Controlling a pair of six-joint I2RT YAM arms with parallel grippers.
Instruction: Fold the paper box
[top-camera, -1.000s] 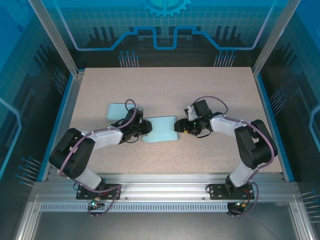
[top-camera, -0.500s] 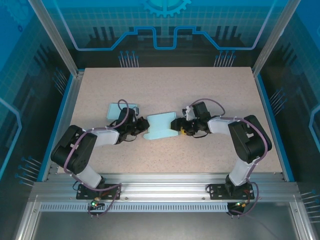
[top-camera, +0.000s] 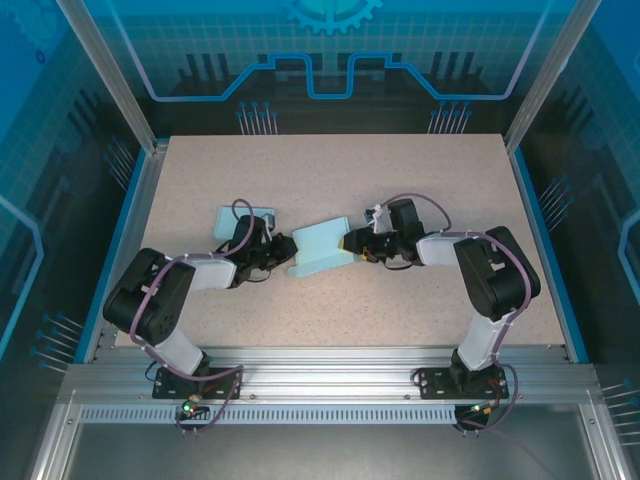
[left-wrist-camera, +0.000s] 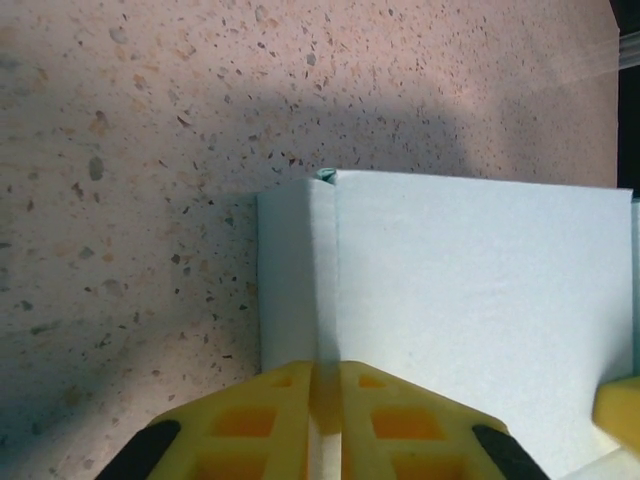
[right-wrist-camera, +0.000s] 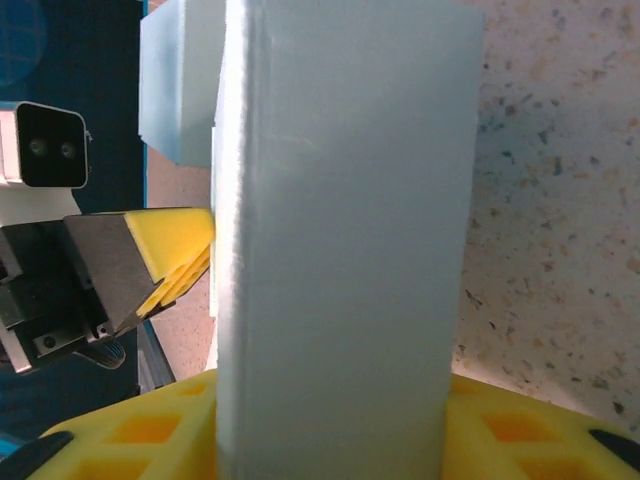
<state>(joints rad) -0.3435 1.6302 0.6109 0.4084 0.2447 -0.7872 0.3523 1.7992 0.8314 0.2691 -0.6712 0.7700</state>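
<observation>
Blue walls (top-camera: 60, 150) ring the speckled table (top-camera: 330, 180), where left hand (top-camera: 284, 251) and right hand (top-camera: 349, 243) clamp the paper box (top-camera: 320, 251).

The paper box (top-camera: 320, 250) is plain pale aqua; the table (top-camera: 400, 180) is beige with dark speckles; the left gripper (left-wrist-camera: 325, 380) has yellow fingers (left-wrist-camera: 265, 420).

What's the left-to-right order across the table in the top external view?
left arm's elbow → other blue paper box → left gripper → paper box → right gripper → right arm's elbow
</observation>
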